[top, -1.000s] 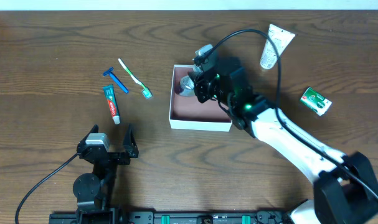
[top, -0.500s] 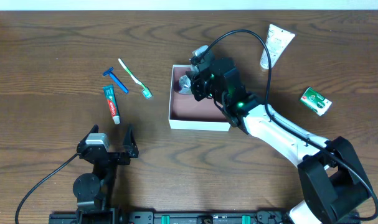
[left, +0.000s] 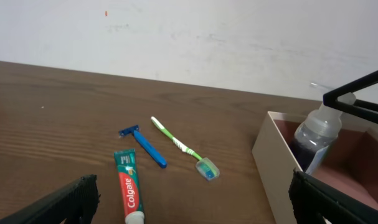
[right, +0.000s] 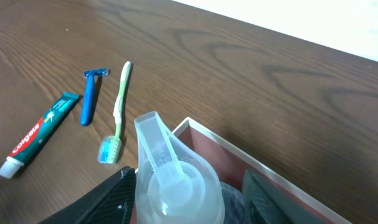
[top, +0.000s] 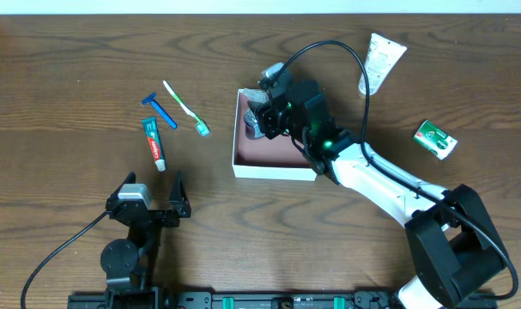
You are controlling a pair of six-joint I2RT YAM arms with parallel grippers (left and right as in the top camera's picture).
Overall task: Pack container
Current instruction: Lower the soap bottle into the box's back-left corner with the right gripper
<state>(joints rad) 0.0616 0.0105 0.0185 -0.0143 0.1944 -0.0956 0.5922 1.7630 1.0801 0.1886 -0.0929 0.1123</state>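
Observation:
The container point(top: 275, 172), a shallow white-walled box with a reddish-brown floor, sits mid-table. A clear pump-top bottle point(top: 256, 122) of dark liquid leans tilted in its back-left corner and also shows as the bottle point(left: 316, 134) in the left wrist view. My right gripper point(top: 264, 116) straddles the bottle point(right: 176, 183) from above. Its jaws are open: one finger is close against the cap, the other stands clear of it. My left gripper point(top: 153, 184) rests wide open near the front edge, with nothing between its fingers.
Left of the container lie a toothpaste tube point(top: 154, 142), a blue razor point(top: 161, 110) and a green toothbrush point(top: 184, 107). At the back right lies a white tube point(top: 380, 60). A green packet point(top: 436, 139) lies at the right.
My right gripper's jaws have spread apart around the bottle, which now leans in the container's back-left corner. The right arm shifted slightly left. The left arm stayed still.

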